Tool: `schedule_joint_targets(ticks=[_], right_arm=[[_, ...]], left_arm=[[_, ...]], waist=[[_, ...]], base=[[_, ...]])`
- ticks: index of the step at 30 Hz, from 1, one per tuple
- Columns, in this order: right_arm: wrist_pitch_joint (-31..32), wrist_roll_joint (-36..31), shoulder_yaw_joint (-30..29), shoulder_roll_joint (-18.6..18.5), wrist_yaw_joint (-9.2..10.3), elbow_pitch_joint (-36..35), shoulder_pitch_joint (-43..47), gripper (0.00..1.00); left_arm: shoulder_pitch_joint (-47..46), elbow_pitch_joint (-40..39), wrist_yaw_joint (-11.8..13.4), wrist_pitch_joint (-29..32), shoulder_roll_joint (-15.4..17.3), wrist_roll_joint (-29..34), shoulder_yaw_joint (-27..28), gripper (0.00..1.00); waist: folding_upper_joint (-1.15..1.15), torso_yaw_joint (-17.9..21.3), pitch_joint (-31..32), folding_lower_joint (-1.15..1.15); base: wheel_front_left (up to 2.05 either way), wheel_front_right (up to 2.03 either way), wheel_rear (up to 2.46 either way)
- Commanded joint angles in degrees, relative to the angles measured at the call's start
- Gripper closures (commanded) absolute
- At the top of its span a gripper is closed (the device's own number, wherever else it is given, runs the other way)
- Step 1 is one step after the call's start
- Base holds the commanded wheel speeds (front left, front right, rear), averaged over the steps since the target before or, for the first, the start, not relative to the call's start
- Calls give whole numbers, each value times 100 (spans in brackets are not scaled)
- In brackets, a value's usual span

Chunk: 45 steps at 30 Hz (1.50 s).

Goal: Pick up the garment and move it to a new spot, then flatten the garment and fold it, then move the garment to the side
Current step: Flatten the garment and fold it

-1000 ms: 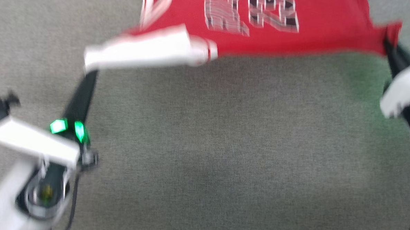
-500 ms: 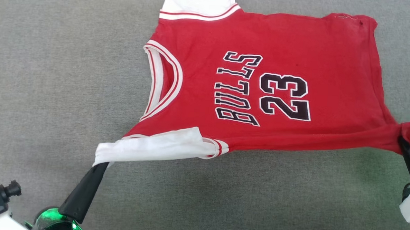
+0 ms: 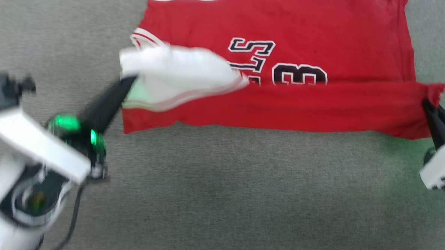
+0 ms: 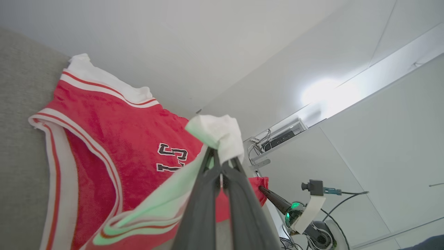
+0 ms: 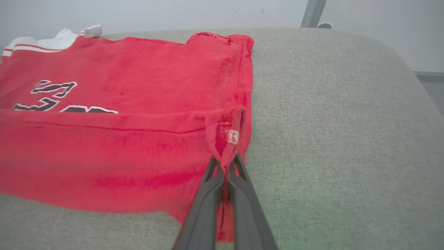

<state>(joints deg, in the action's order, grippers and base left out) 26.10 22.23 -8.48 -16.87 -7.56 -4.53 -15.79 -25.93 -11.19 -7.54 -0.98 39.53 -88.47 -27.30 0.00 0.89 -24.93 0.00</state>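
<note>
Garment (image 3: 324, 35): spread on grey cloth-covered table, near strip doubled over toward the far side.
Left gripper (image 3: 130, 79): clamped tight on white sleeve end (image 3: 179, 70), raised above the red body.
Right gripper (image 3: 428, 105): clamped tight on near-right hem corner (image 5: 227, 133).
Fold axis: runs left to right between both grippers; uncovered cloth lies on their far side.

The left claw (image 3: 130, 79) and right claw (image 3: 427, 103) have folded the garment's (image 3: 324, 28) near edge over its lettering (image 3: 251, 47).

surface: grey fabric-covered table (image 3: 242, 197) | behind: white wall (image 5: 173, 14) | light: bright glare (image 4: 322, 93)
</note>
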Motion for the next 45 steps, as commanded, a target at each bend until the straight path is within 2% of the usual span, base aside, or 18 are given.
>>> schedule_joint_targets(ticks=[1, 9, 18, 19, 20, 21, 22, 23, 29, 34, 38, 45], right_arm=[[-56, -28, 48, 2, 15, 114, -139, 100], [-281, -138, 303, 65, 15, 930, -868, 100], [-555, -181, 519, 126, 15, 1441, -1153, 100], [-579, -173, 548, 121, 15, 1497, -1161, 100], [-612, -173, 583, 109, 15, 1540, -1167, 75], [-656, -182, 586, 94, 15, 1578, -1168, 52], [-695, -191, 589, 85, 15, 1630, -1164, 38], [-727, -198, 602, 86, 15, 1674, -1153, 0], [-909, -227, 560, 44, 15, 1751, -1039, 0], [-922, -205, 529, 26, 14, 1698, -917, 0], [-927, -191, 528, 54, 15, 1635, -857, 0], [-953, -175, 570, 136, 14, 1517, -905, 0]], left_arm=[[-237, 197, 14, 112, -48, -34, -19, 100], [-1285, 1811, 14, 532, -309, 132, -288, 100], [-1574, 2556, 14, 502, -292, 449, -689, 100], [-1600, 2589, 14, 478, -260, 545, -762, 78], [-1623, 2615, 14, 415, -220, 615, -820, 36], [-1644, 2637, 14, 369, -185, 655, -879, 0], [-1666, 2635, 14, 324, -121, 807, -980, 0], [-1678, 2623, 14, 281, -50, 927, -1076, 0], [-1890, 2335, 14, 366, 561, 1430, -1611, 0], [-2047, 2029, 14, 1387, 1102, 1659, -2176, 0], [-2146, 1917, 174, 2120, 1128, 1532, -2434, 0], [-2307, 2375, 385, 2673, 940, 1450, -2597, 0]], waist=[[0, 93, -126, 0], [0, 264, -372, 0], [0, 313, -381, 0], [0, 304, -353, 0], [0, 296, -318, 0], [0, 283, -280, 0], [0, 268, -230, 0], [0, 254, -180, 0], [0, 154, 140, 0], [0, 111, 332, 0], [0, 157, 339, 0], [0, 390, 152, 0]], base=[[0, 0, 0], [0, 0, 0], [0, 0, 0], [0, 0, 0], [0, 0, 0], [0, 0, 0], [0, 0, 0], [0, 0, 0], [0, 0, 0], [0, 0, 0], [0, 0, 0], [0, 0, 0]])
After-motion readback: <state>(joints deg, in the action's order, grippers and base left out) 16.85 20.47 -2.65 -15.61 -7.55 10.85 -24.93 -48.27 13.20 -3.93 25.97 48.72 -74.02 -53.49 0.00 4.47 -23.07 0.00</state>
